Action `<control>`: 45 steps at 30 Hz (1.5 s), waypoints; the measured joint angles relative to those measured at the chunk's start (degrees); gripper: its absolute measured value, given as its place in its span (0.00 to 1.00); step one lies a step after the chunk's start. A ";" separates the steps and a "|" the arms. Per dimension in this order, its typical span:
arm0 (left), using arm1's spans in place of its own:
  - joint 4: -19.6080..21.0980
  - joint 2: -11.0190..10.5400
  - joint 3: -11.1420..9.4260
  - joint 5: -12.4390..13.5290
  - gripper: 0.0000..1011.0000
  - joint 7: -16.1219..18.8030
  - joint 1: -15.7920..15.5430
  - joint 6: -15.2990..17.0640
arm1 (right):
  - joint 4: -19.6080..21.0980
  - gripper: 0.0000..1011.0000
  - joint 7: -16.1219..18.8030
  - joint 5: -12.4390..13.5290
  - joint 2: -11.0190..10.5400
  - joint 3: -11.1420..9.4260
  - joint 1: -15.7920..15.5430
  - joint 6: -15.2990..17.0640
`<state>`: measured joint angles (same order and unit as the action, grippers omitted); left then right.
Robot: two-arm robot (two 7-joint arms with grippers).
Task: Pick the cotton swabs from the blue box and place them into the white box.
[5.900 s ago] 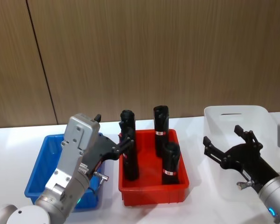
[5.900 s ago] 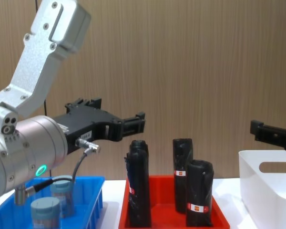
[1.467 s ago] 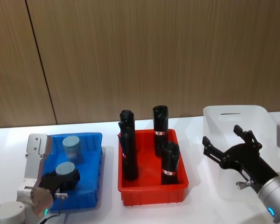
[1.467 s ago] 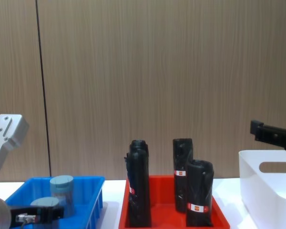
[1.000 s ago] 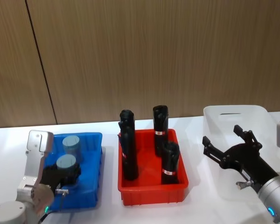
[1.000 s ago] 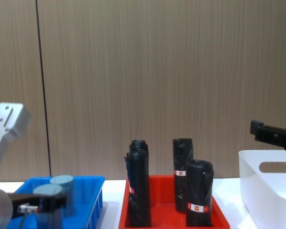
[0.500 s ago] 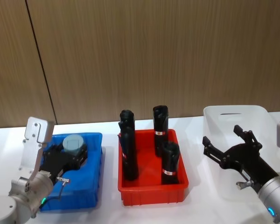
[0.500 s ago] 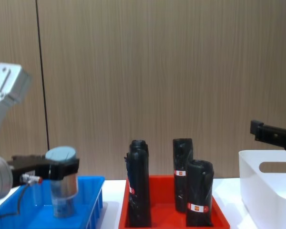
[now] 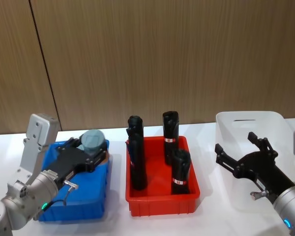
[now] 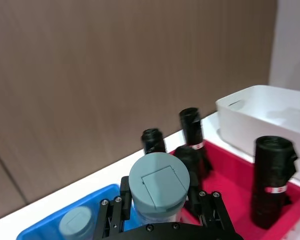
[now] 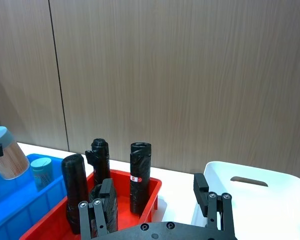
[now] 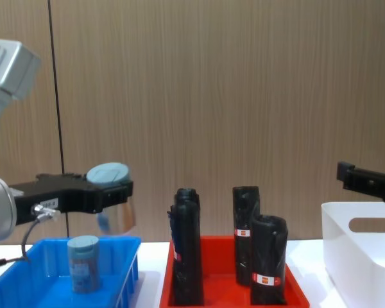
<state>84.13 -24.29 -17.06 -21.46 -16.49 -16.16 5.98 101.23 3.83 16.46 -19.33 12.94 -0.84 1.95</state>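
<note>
Left hand (image 9: 91, 153) grips a tilted cotton swabs jar (image 12: 108, 174) above the blue box (image 9: 91, 196); the chest view shows a second jar (image 12: 83, 260) inside. Right hand (image 9: 236, 147) spread open.

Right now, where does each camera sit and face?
Head: high, facing down; left end effector and right end effector show.
Left wrist: on the left arm, behind its gripped cotton swabs jar.
Right wrist: on the right arm, over its open end effector, facing red tray.
Chest: low, facing across blue box; left end effector shows.
Head, chest share the white box.
</note>
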 joint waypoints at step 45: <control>-2.99 -2.08 -0.52 -4.85 0.65 -37.07 -3.47 -7.35 | 0.00 0.99 0.00 0.00 0.00 0.00 0.00 0.00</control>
<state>81.14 -26.37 -17.58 -26.30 -53.55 -19.63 -1.37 101.23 3.83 16.46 -19.34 12.94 -0.84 1.95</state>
